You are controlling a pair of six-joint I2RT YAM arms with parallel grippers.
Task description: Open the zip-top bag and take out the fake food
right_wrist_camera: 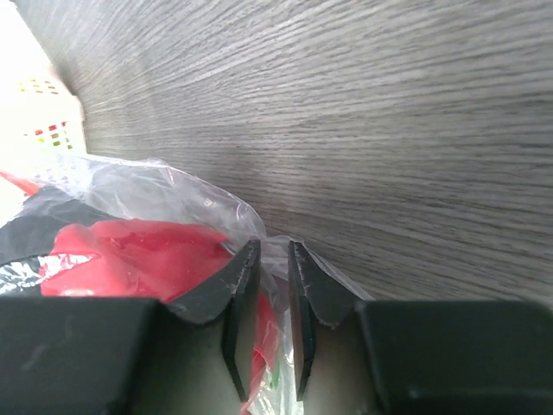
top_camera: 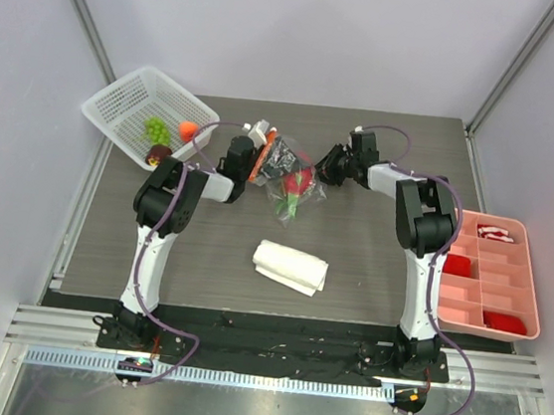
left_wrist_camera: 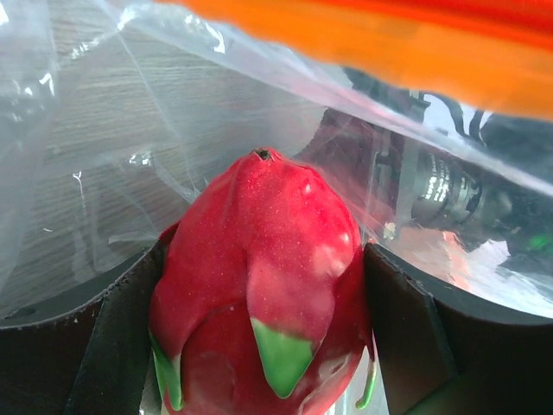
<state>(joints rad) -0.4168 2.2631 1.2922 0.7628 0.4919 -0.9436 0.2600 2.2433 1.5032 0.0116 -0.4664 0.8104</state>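
While my left fingers (left_wrist_camera: pixel 95 346) clamp the dragon fruit (left_wrist_camera: pixel 259 259) inside the bag (top_camera: pixel 284 163), my right fingers (right_wrist_camera: pixel 239 290) are letting go of a fold of the bag's plastic on its right side. The bag is at the far middle of the worktop (top_camera: pixel 370 268).

grey wood table (top_camera: pixel 370 268) (pale walls (top_camera: pixel 307 31))

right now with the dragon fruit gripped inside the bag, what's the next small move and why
Probably draw the left end effector back past the orange zipper strip, bringing the dragon fruit out of the bag. It is closed on the fruit inside the plastic, while the right end effector is opening, releasing the bag.
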